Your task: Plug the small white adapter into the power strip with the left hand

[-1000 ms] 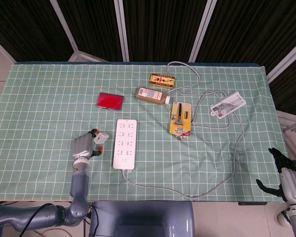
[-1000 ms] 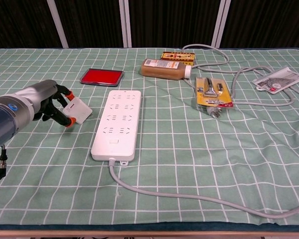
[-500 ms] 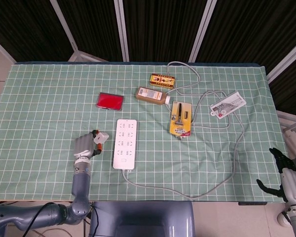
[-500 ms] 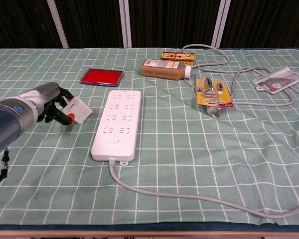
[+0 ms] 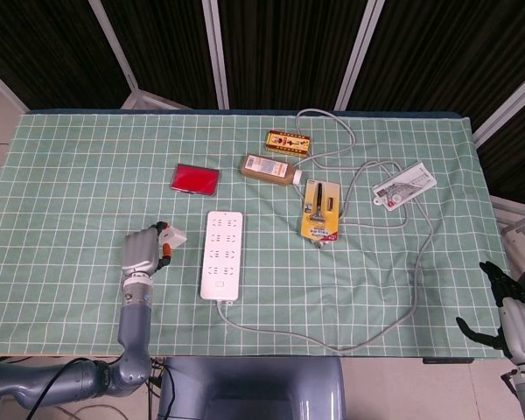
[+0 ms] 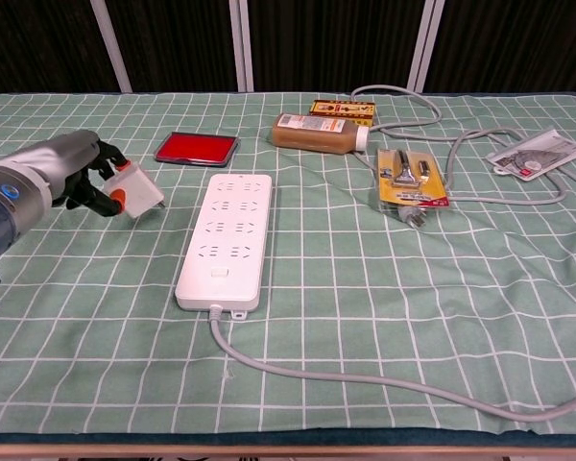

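Left robot hand [image 6: 77, 178] pinches small white adapter [image 6: 137, 189] at its fingertips, lifted off surface [image 6: 365, 307], just left of power strip [image 6: 228, 238], not touching it.

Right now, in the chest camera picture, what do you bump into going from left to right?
left hand → small white adapter → power strip → brown bottle → yellow blister pack → white packet
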{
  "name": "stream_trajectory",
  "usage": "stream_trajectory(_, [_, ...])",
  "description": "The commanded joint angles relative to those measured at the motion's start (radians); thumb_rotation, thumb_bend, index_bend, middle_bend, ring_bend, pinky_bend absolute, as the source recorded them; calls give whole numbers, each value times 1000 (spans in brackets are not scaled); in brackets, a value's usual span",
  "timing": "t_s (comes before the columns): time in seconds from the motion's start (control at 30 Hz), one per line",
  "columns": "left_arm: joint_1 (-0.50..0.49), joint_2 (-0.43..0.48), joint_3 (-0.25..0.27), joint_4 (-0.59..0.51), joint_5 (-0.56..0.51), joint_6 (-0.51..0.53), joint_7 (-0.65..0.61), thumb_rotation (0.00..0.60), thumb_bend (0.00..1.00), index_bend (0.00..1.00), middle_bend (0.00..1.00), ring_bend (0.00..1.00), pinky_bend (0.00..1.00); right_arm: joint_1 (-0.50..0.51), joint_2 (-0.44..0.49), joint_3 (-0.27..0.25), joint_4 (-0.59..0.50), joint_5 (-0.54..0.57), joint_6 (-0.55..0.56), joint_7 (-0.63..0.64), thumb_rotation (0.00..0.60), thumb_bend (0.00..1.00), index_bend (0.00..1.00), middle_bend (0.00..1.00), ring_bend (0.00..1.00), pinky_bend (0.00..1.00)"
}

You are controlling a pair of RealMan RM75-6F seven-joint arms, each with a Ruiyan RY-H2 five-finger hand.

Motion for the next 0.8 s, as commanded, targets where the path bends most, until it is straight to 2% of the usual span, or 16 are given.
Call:
stream_trajectory(0.03, [-13, 70, 39, -34, 68, 10, 72, 600, 674, 555, 620, 863, 940, 0, 0, 0, 0, 0, 0, -1, 600, 338, 0, 0, 0, 0])
stream_trajectory(0.2, [-46, 170, 73, -75, 138, -25, 162, 600, 711, 620, 697, 886, 957, 0, 0, 0, 0, 0, 0, -1, 600, 338, 0, 0, 0, 0])
stream_trajectory(0.4, [-101, 255, 79, -116, 152, -96, 248, 600, 721, 651, 739, 897, 967, 0, 1, 1, -1, -1, 0, 2, 600, 338, 0, 0, 0, 0])
stream_trajectory(0.57, [-144, 271, 68, -121, 131, -141, 275, 600, 721, 660, 761, 905, 968, 0, 2, 1, -1, 2, -2, 5, 600, 337, 0, 0, 0, 0])
stream_trajectory(0.8, [-199, 242, 59, -97, 112, -176, 294, 600, 721, 662, 771, 908, 968, 1, 3, 2, -2, 7, -7, 9, 600, 338, 0, 0, 0, 0])
